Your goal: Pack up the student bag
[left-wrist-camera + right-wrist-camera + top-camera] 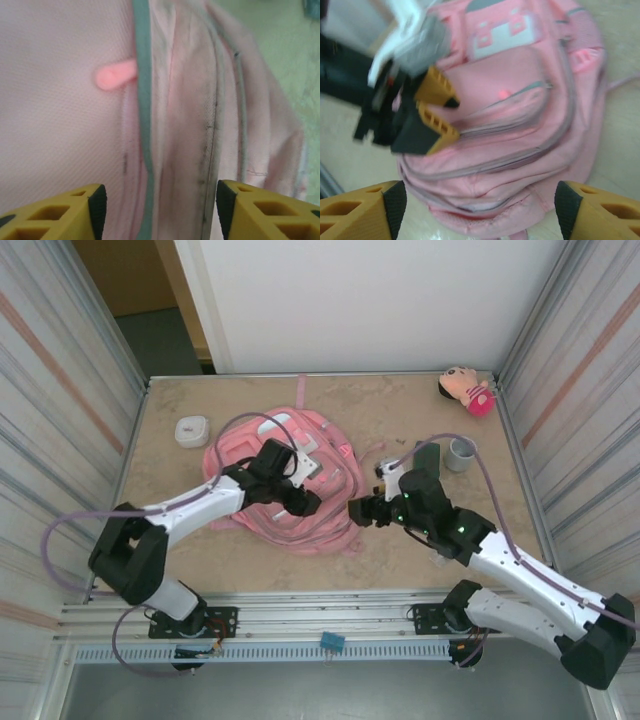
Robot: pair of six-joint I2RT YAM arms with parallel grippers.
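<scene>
Student bag point(322, 530), pink, lay flat on the table point(180, 545), left of its middle and between the two arms. In the overhead view the left arm reached across the bag from the near left. The left gripper point(303, 502) rested over the bag's near half. The right gripper point(362, 511) stood just beside the bag's right edge.

Left wrist view: the yellow fingers point(60, 212) of the left gripper point(160, 210) stood apart, with nothing clamped. Pink fabric point(60, 150) and a grey zip band point(142, 100) ran between them. A small pink tab point(115, 76) lay against that band.

Right wrist view: the right gripper point(480, 210) was spread wide and empty, its fingers point(365, 210) at the lower corners. The bag point(520, 130) lay ahead of it, front pockets and pale patches facing up. The left gripper point(437, 114) pressed close to the upper left of the bag, its image blurred.

Elsewhere on the table: a plush doll point(466, 388) in the far right corner, a grey cup point(461, 453) right of the bag, and a small white round object point(192, 430) just beside the bag's far left edge.
</scene>
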